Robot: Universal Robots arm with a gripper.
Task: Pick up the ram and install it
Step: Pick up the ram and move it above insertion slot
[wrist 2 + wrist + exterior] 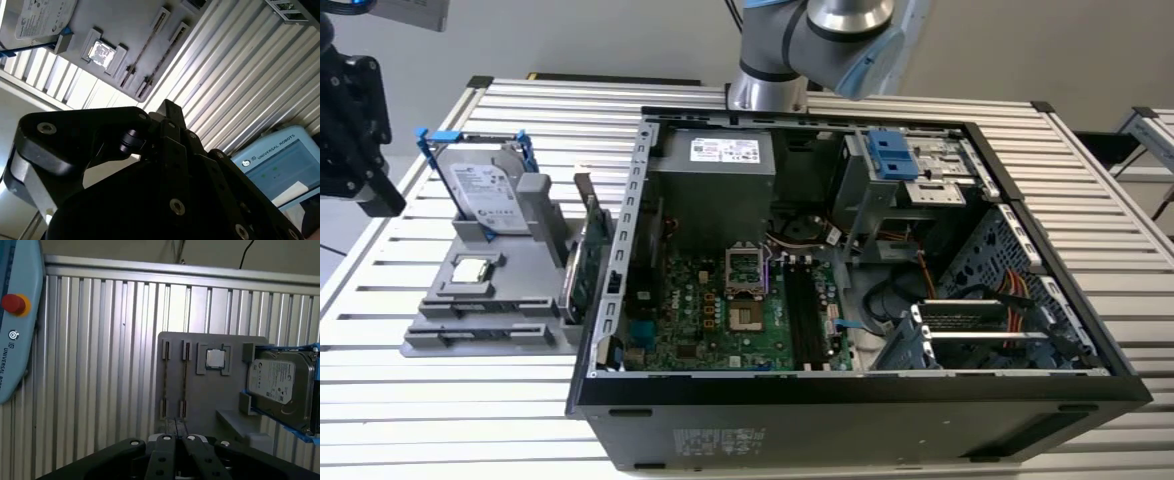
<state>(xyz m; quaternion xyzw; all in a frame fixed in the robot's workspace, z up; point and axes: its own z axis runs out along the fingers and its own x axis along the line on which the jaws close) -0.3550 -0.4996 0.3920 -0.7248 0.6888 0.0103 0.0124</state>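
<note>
The ram stands on edge as a thin dark stick in a slot of the grey fixture, with a second like stick in the slot beside it. In the second wrist view the ram is a thin line on the same fixture. In the exterior view a green board stands at the fixture's side nearest the open computer case. My gripper hangs well above the fixture, near the ends of the two sticks. Its black fingers are together and hold nothing.
The fixture also carries a processor chip and a hard drive in a blue frame. The green motherboard with its long black slots lies inside the case. A teach pendant rests on the slatted table.
</note>
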